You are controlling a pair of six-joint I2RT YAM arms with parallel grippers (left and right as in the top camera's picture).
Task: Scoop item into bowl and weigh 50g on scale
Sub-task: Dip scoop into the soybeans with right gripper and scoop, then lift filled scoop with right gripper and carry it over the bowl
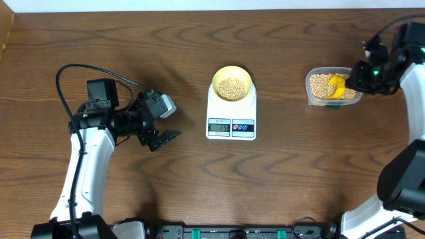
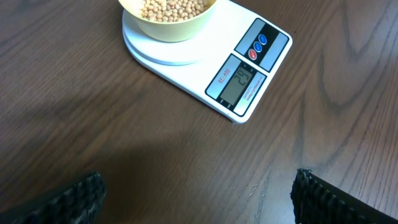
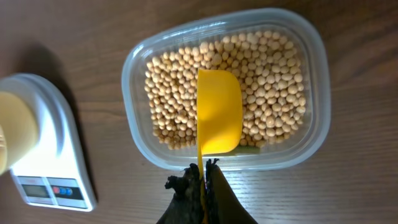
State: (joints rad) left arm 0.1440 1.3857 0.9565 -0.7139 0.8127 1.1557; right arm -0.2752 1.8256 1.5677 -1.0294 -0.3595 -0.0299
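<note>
Dark wood-grain table (image 1: pixel 199 46) fills the overhead view. At its centre sits the white rectangular digital scale (image 1: pixel 230 126), with the small pale yellow-green bowl (image 1: pixel 214 81) on its platform, holding round tan beans (image 1: pixel 231 87). At upper right, more beans fill a clear rectangular plastic tub (image 1: pixel 309 85). There the right gripper (image 3: pixel 203 177) pinches the handle of a bright yellow plastic scoop (image 3: pixel 219 112) above them. At centre-left the left gripper (image 1: pixel 164 137) gapes wide, empty.
</note>
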